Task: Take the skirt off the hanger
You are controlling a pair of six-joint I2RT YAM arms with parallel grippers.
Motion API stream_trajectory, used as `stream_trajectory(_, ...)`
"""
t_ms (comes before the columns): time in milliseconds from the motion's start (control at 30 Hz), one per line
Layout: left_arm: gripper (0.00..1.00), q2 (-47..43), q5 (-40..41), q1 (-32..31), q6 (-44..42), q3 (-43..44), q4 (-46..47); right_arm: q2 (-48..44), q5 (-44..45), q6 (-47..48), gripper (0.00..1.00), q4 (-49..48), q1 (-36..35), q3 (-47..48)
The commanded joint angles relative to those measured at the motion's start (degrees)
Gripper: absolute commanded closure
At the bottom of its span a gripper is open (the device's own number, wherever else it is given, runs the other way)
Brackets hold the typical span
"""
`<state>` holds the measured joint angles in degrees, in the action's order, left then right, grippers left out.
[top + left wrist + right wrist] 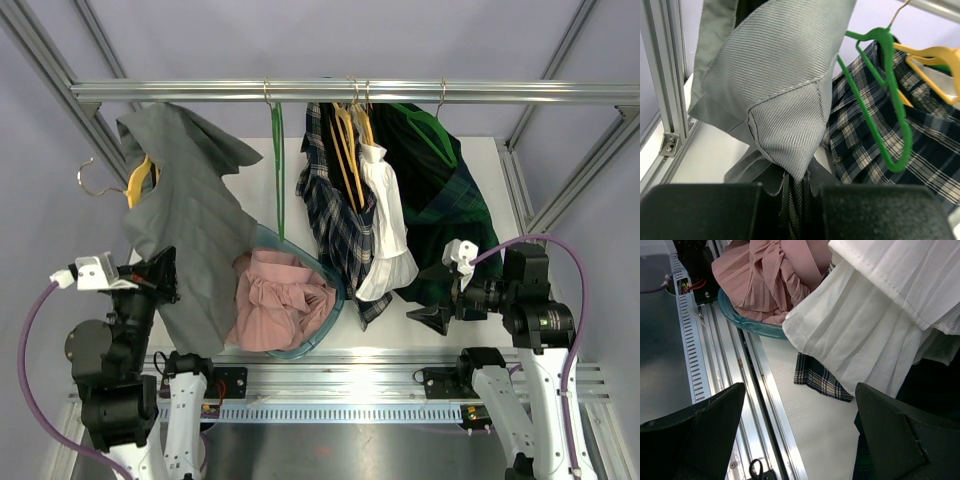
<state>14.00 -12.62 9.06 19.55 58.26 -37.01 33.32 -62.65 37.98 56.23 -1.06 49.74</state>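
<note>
A grey skirt (190, 215) hangs over a yellow hanger (138, 180) at the left. The hanger's metal hook (90, 182) is off the rail (350, 92) and points left. My left gripper (165, 275) is shut on the skirt's left side. In the left wrist view the grey skirt (780, 90) runs down into the shut left gripper (797, 200). My right gripper (435, 315) is open and empty, low beside the dark green plaid skirt (440, 200). In the right wrist view the right gripper (800, 435) is open over the white table (815, 430).
A teal basket (335, 305) with a pink skirt (280, 300) sits front centre. On the rail hang an empty green hanger (277, 160), a blue plaid skirt (335, 210) and a white skirt (385, 220). Frame posts stand at both sides.
</note>
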Motion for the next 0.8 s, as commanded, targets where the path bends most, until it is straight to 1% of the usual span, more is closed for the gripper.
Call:
stream_trajectory(0, 1.00, -3.71, -0.12, 0.08, 1.98, 7.03, 7.75, 1.30, -0.89, 4.11, 0.01, 4.49, 0.36, 4.49)
stream_trajectory(133, 1.00, -3.37, -4.85, 0.17, 3.21, 14.58, 7.13, 3.15, 0.51, 5.79, 0.01, 9.33, 0.44, 8.70)
stream_trajectory(167, 1.00, -2.06, -11.31, 0.26, 4.60, 17.82, 8.44, 3.76, 1.73, 5.97, 0.01, 10.91, 0.36, 11.23)
stream_trajectory(200, 1.00, -1.52, -11.37, 0.26, 4.62, 17.85, 8.45, 3.77, 1.74, 5.97, 0.01, 10.92, 0.36, 11.26)
stream_trajectory(300, 1.00, 0.06, -17.42, 1.39, 8.03, 20.66, 12.22, 4.21, 2.53, 4.92, 0.00, 12.06, 0.36, 14.77)
stream_trajectory(367, 1.00, 0.59, -21.98, 2.53, 10.76, 21.02, 17.40, 4.65, 3.06, 4.39, 0.00, 13.20, 0.36, 17.83)
stream_trajectory(400, 1.00, 0.94, -24.09, 2.98, 13.99, 21.10, 19.59, 4.56, 3.41, 3.78, 0.00, 13.64, 0.36, 18.98)
stream_trajectory(433, 1.00, 1.90, -26.03, 3.42, 16.11, 21.19, 24.40, 5.00, 3.76, 3.60, 0.01, 14.08, 0.36, 21.61)
stream_trajectory(467, 1.00, 2.60, -29.27, 4.20, 18.31, 21.19, 27.23, 5.17, 4.64, 3.33, 0.00, 15.30, 0.36, 23.11)
stream_trajectory(500, 1.00, 3.13, -30.78, 4.65, 23.12, 20.67, 30.39, 5.44, 5.25, 2.46, 0.00, 15.84, 0.36, 24.87)
stream_trajectory(533, 1.00, 4.27, -31.84, 5.09, 25.51, 20.41, 36.08, 6.05, 5.87, 2.02, 0.01, 17.15, 0.36, 28.71)
stream_trajectory(567, 1.00, 4.80, -33.33, 6.13, 27.36, 20.23, 38.83, 6.58, 7.35, 1.40, 0.00, 17.60, 0.44, 30.84)
stream_trajectory(600, 1.00, 5.16, -33.78, 6.67, 31.12, 19.44, 41.38, 7.63, 8.24, -0.25, 0.00, 17.95, 0.36, 32.86)
stream_trajectory(633, 1.00, 5.60, -34.13, 7.28, 32.99, 19.09, 45.85, 8.07, 10.60, -1.58, 0.01, 17.95, 0.36, 36.97)
stream_trajectory(667, 1.00, 6.30, -34.40, 8.25, 34.83, 18.48, 48.24, 8.68, 11.75, -4.11, 0.00, 17.95, 0.36, 38.84)
stream_trajectory(700, 1.00, 6.74, -34.49, 8.78, 38.68, 17.77, 50.61, 9.21, 13.16, -5.53, 0.00, 17.95, 0.36, 40.60)
stream_trajectory(733, 1.00, 7.00, -34.66, 9.22, 40.55, 16.55, 54.47, 10.18, 14.30, -6.68, 0.01, 17.95, 0.36, 43.57)
stream_trajectory(767, 1.00, 7.44, -34.49, 10.35, 42.39, 15.58, 56.42, 10.79, 16.23, -8.78, 0.01, 17.95, 0.36, 44.74)
